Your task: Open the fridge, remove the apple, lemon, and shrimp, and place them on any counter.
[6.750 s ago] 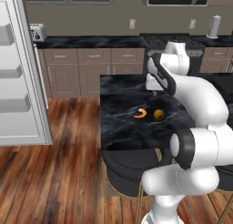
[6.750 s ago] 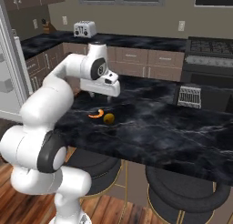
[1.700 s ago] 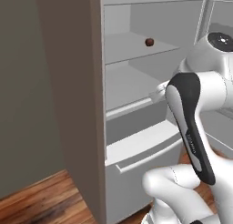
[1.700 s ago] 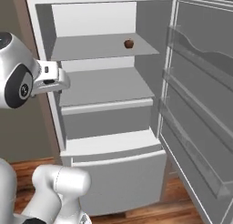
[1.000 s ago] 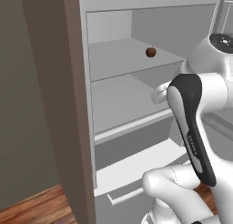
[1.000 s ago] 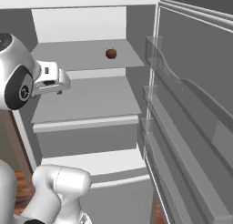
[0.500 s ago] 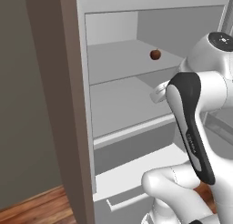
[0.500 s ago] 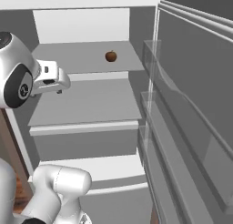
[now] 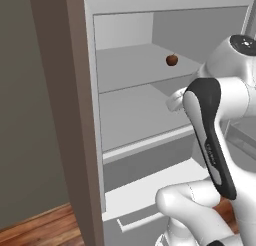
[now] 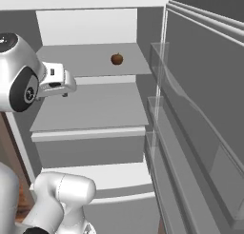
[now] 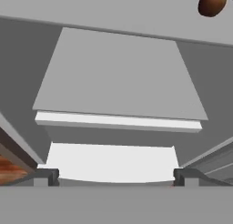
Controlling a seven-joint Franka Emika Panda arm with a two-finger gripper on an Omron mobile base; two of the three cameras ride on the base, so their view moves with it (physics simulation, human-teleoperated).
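White fridge (image 10: 90, 109) shelving was faced with jaws spread wide, and the apple (image 11: 211, 3), judged small, firm and smooth, was best pinched across its middle.

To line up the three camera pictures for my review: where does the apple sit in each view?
Left base view: apple upper right of centre, on the upper fridge shelf, above the arm.
Right base view: apple upper centre, on that same shelf, beside the open door.
Hand view: apple top right corner.
Shared landmark: the white front lip of the shelf below.
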